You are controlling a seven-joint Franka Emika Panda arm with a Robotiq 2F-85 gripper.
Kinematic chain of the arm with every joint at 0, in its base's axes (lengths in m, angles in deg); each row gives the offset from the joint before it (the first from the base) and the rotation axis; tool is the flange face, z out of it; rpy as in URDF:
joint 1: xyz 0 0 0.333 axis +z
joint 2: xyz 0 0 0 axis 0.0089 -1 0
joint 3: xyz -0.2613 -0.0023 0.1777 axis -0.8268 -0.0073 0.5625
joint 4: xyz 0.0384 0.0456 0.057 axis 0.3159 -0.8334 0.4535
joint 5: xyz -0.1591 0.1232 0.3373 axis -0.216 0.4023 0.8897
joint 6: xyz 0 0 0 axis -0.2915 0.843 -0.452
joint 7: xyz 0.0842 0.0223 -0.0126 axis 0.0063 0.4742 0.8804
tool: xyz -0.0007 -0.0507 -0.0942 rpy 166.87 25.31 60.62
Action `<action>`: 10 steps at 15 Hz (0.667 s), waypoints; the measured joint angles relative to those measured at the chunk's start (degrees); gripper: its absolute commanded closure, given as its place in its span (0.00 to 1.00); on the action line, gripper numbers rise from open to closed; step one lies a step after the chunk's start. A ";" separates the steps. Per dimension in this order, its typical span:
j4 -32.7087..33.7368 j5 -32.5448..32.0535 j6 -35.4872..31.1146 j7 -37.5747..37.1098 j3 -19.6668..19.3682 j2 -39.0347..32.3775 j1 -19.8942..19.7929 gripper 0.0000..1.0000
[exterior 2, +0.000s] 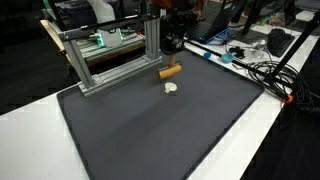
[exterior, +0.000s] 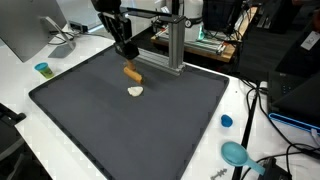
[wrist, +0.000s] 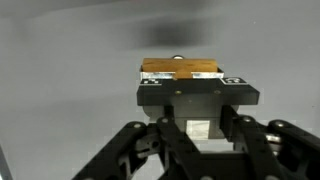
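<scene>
Wooden roller point(exterior: 132, 71), one only, a short round cylinder on a handle, with a smooth orange-brown face, and the gripper point(exterior: 129, 60) has it: black fingers clamped on its handle, the roller hanging well above the mat point(exterior: 120, 130). In the wrist view the roller's head lies crosswise just beyond the jaws, grain showing along its top. Below and just beside it lies one small pale lump point(exterior: 135, 91), rounded and cream-coloured (what it is I cannot tell). The mat is one dark grey sheet, matte, with rounded corners. Behind stands one aluminium frame point(exterior 2: 110, 55) of ribbed square bars. Off the mat: one small blue cap point(exterior: 226, 121), one teal scoop point(exterior: 235, 153), one teal cup point(exterior: 42, 69).
</scene>
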 measured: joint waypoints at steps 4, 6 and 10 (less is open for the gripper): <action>0.17 -0.34 -2.44 -1.30 -0.61 -3.35 -0.23 0.79; 0.49 -0.34 -3.95 -1.46 -0.89 -4.94 -0.33 0.79; 2.67 -0.19 -4.82 -1.52 -1.11 -8.14 -0.49 0.79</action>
